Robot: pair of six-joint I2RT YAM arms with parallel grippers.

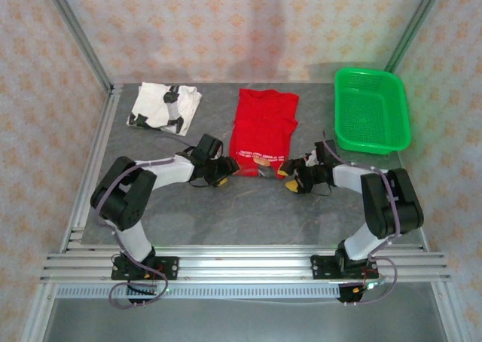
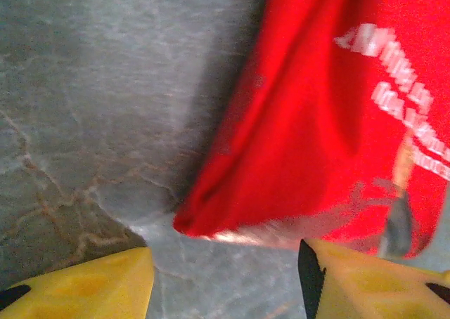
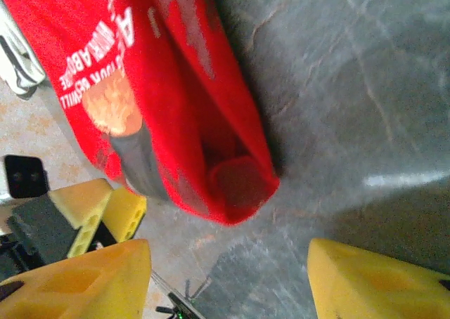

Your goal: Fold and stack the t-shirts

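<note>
Right tool [image 3: 226,252] stands parted just short of the red shirt [image 3: 176,115].

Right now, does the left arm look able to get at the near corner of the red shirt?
Probably yes. The left gripper stands open just short of the red shirt, whose corner lies ahead of the gap; only bare table is between them.

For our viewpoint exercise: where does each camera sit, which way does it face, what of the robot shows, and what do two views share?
Top external: above, behind the arms, looking down on the table; both arms, left gripper and right gripper beside the red t-shirt.
Left wrist: on the left arm, facing the shirt's near left corner; own yellow fingers.
Right wrist: on the right arm, facing its near right corner; own yellow fingers.
Shared: both wrist views show the red t-shirt.
</note>
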